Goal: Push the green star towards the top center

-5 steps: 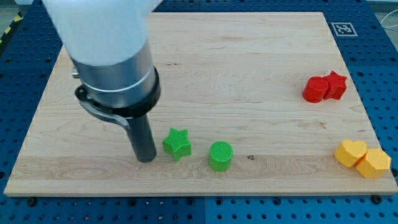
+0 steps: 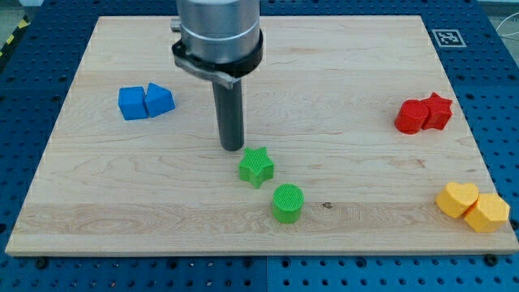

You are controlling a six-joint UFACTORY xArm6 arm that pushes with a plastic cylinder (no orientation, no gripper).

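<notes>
The green star (image 2: 256,167) lies on the wooden board (image 2: 324,73), a little below the board's middle. My tip (image 2: 233,148) rests on the board just above and to the left of the star, close to it; I cannot tell whether they touch. The rod rises from the tip to the arm's grey collar (image 2: 219,36) at the view's top.
A green cylinder (image 2: 288,203) sits just below and right of the star. Two blue blocks (image 2: 145,101) lie at the left. Two red blocks, one a star (image 2: 424,113), lie at the right. Two yellow blocks, a heart and a hexagon (image 2: 473,206), lie at the bottom right.
My tip has moved right and up, from the star's left to its upper left. The green star has shifted right and slightly up. The blue blocks are now uncovered.
</notes>
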